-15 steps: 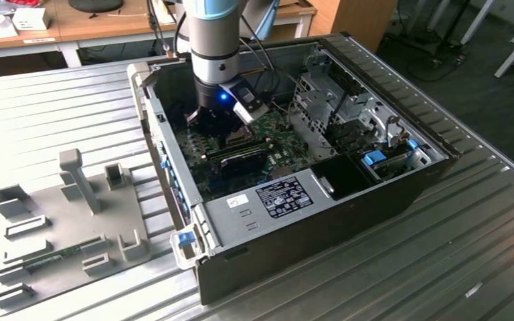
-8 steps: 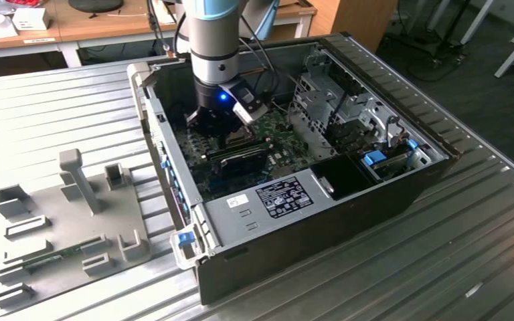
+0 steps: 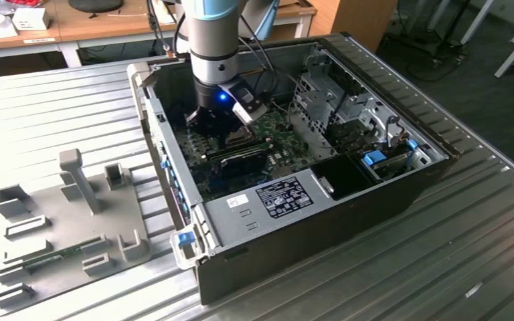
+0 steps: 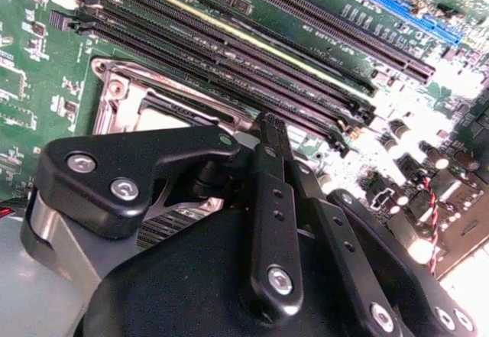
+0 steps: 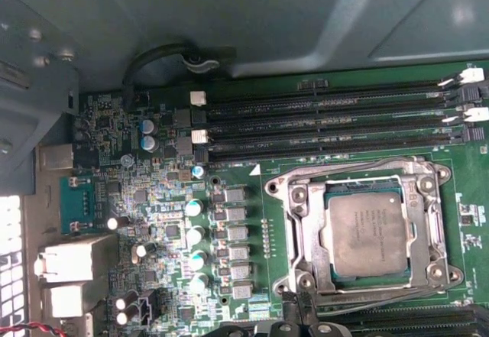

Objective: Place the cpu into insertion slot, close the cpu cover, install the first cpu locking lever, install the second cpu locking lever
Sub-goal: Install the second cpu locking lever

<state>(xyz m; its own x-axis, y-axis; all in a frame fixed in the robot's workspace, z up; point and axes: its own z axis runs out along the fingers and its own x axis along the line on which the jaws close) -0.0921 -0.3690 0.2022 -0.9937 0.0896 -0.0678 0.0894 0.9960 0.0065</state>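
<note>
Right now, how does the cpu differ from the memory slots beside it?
The cpu is a flat grey metal square; the memory slots are long, narrow and black. The cpu sits inside the silver cover; one memory slot holds a memory stick and the others lie bare and look empty, with white clips at their ends. Both sit on the same green board.

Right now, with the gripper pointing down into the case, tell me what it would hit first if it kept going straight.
Most likely the edge of the cpu cover around the cpu, seated in the insertion slot. The gripper sits at that rim; depth is unclear, so the green board beside it could come first.
</note>
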